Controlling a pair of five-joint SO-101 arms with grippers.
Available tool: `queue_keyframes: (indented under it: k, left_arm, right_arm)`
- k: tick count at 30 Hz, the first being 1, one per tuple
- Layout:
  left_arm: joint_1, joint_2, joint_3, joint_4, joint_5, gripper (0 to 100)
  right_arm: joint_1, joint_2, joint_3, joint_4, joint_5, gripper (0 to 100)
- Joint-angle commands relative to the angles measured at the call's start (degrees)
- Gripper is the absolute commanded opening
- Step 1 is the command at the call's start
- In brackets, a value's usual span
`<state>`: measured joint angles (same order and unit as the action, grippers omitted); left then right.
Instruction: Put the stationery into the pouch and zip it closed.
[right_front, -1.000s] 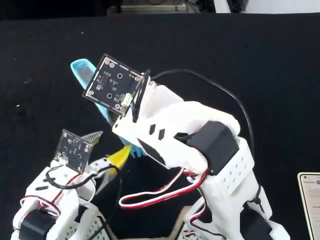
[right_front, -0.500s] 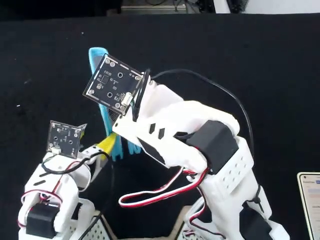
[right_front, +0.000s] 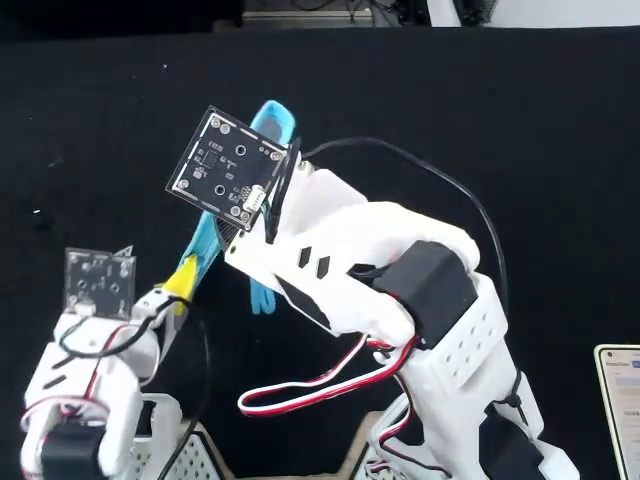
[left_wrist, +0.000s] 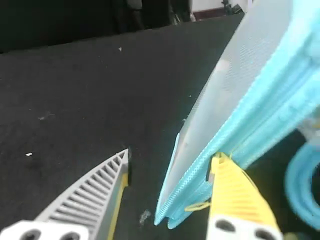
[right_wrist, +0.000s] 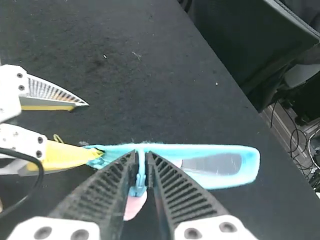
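The black table (right_front: 520, 130) takes up nearly everything in front of me. Over its near half hangs the right arm (right_front: 400, 270), a bulky white thing with a black cable (right_front: 450, 190) looping off its back and red and white wires (right_front: 310, 385) trailing under it. The left arm (right_front: 90, 380) is smaller in the high view and sits low at the near corner.

Between the two arms is the pouch (right_wrist: 210, 165), long, light blue, with a grey mesh side. It stands on its long edge, and from above it slants from the left arm's fingers up past the right arm's camera board (right_front: 228, 167). I cannot tell whether its lower edge touches the table.

At the table's right edge lies a phone (right_front: 620, 400) with a lit screen.

The right gripper (right_wrist: 141, 155) is pinched nearly closed on the pouch's upper edge. Its two black ribbed fingers (right_wrist: 110, 185) press a strip of the blue trim between them.

The left gripper (left_wrist: 172, 156) is spread wide and clamps nothing. One end of the pouch sits in the gap, lying against the yellow finger (left_wrist: 232, 195), while the grey ribbed finger (left_wrist: 95, 187) stands well apart from it.

A yellow cord loop (left_wrist: 300, 185) hangs by the yellow finger.

A small pink shape (right_wrist: 134, 205) shows between the black fingers; I cannot tell what it is.
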<state>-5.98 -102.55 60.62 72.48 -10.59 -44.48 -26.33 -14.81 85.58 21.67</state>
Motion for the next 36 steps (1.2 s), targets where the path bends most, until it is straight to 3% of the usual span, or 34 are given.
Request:
queue_keyframes:
  k: [1,5,8,23,33,36]
  left_arm:
    - [0.0,-0.4,-11.9,6.5,-0.2,26]
    - [8.5,-0.4,-16.6,11.2,-0.2,26]
    - [14.4,-0.2,-13.5,8.3,2.6,26]
    - [15.1,0.1,2.2,-9.8,10.5,26]
    - [15.3,-0.3,-10.1,5.5,4.3,26]
    - [18.5,-0.2,-10.7,6.2,4.4,26]
  right_arm:
    - [0.3,0.3,-0.3,-1.4,0.3,1.1]
    - [0.3,0.3,-0.3,-1.4,0.3,1.1]
    - [0.3,0.3,-0.3,-1.4,0.2,1.1]
    - [0.3,0.3,-0.3,-1.4,0.4,1.1]
    - [0.3,0.3,-0.3,-1.4,0.4,1.1]
    - [0.3,0.3,-0.3,-1.4,0.4,1.1]
